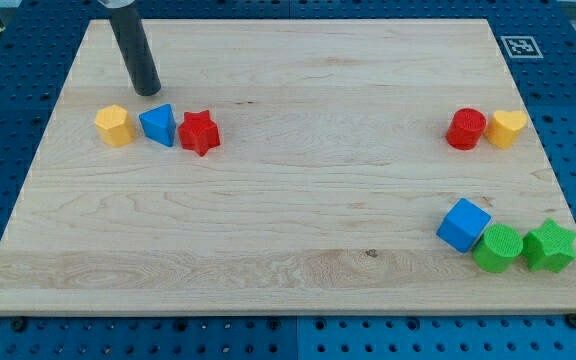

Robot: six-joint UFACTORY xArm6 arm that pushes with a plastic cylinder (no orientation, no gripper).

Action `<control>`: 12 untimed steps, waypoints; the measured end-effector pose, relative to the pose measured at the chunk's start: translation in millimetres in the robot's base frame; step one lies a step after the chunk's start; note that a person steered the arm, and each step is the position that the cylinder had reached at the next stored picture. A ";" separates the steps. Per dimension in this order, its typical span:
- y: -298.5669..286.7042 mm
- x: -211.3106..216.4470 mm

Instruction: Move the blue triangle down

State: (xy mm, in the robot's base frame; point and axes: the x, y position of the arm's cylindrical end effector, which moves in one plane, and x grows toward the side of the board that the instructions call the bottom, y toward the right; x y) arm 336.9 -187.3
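Observation:
The blue triangle (158, 124) lies on the wooden board (298, 180) at the view's upper left. It stands between a yellow hexagon block (114, 125) on its left and a red star (199, 132) on its right, close to both. My tip (148, 90) rests on the board just above the blue triangle, a little to its left, with a small gap between them. The dark rod rises from the tip toward the view's top.
A red cylinder (466, 129) and a yellow heart (507, 128) sit at the view's right. A blue cube (464, 224), a green cylinder (499, 247) and a green star (550, 245) cluster at the lower right, near the board's edge.

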 end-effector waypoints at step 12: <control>94.2 129.5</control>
State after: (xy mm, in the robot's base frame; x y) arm 466.4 -93.1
